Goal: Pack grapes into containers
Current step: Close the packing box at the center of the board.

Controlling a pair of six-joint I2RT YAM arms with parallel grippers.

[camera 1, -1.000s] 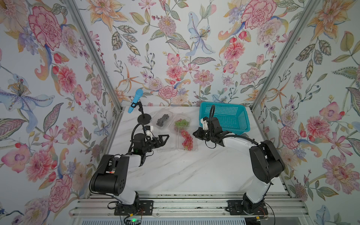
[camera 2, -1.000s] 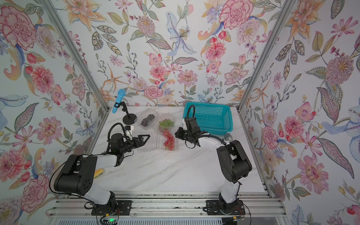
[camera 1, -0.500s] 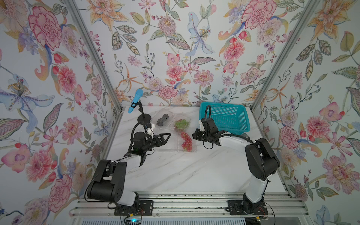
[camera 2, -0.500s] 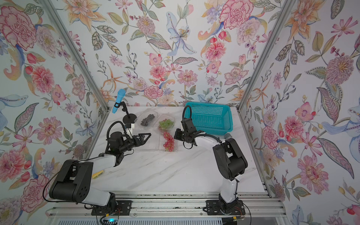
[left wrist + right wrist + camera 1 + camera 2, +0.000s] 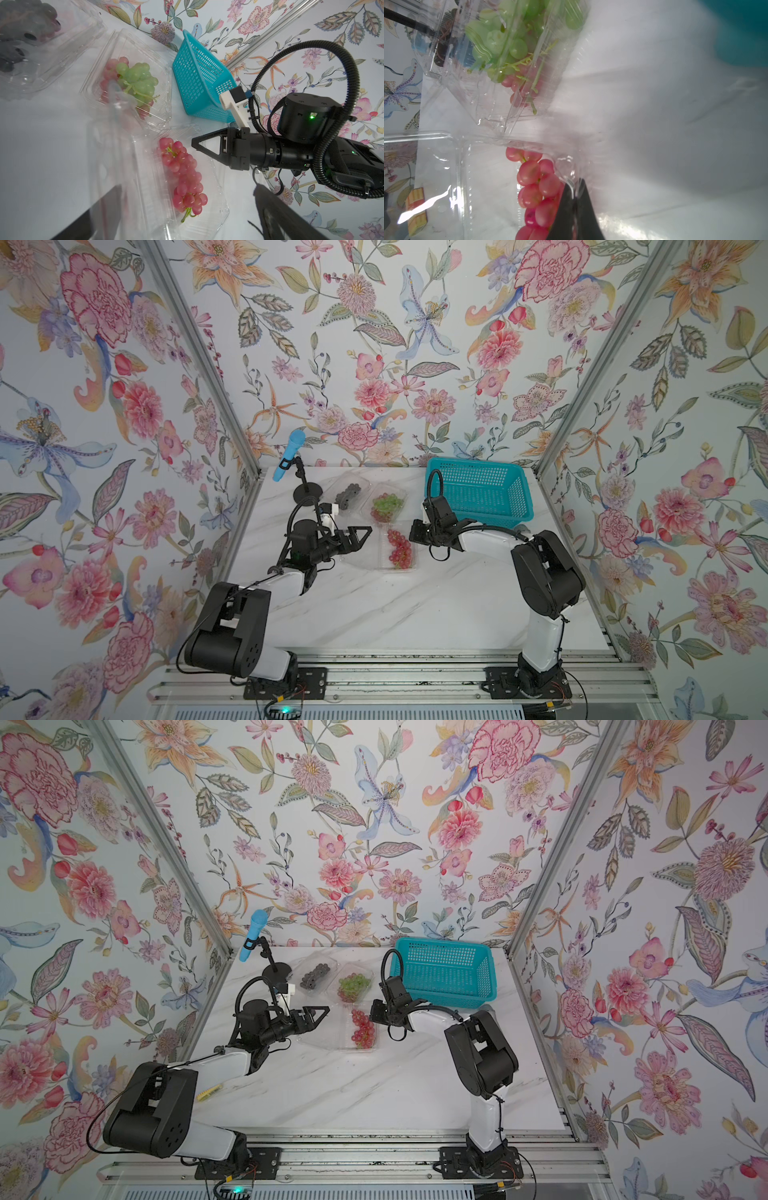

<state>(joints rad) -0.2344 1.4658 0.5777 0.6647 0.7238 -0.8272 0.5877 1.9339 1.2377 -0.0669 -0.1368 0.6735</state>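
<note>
The marble table (image 5: 374, 614) is carrying everything. The teal basket (image 5: 478, 495) is sitting at its far right. The left gripper (image 5: 361, 537) is hovering with its jaws spread wide and holding nothing, left of the near clamshell (image 5: 409, 568). The right gripper (image 5: 415, 531) is keeping its jaws pressed together at that clamshell's far right rim; I cannot tell whether plastic is pinched between them. The middle clamshell (image 5: 401, 493) and the far-left clamshell (image 5: 357, 480) are lying closed behind. A blue microphone (image 5: 289, 456) is standing far left. Red grapes (image 5: 400, 549) are lying in the near clamshell, green grapes (image 5: 387, 502) over a few red ones in the middle one, and dark grapes (image 5: 348, 494) in the far-left one.
</note>
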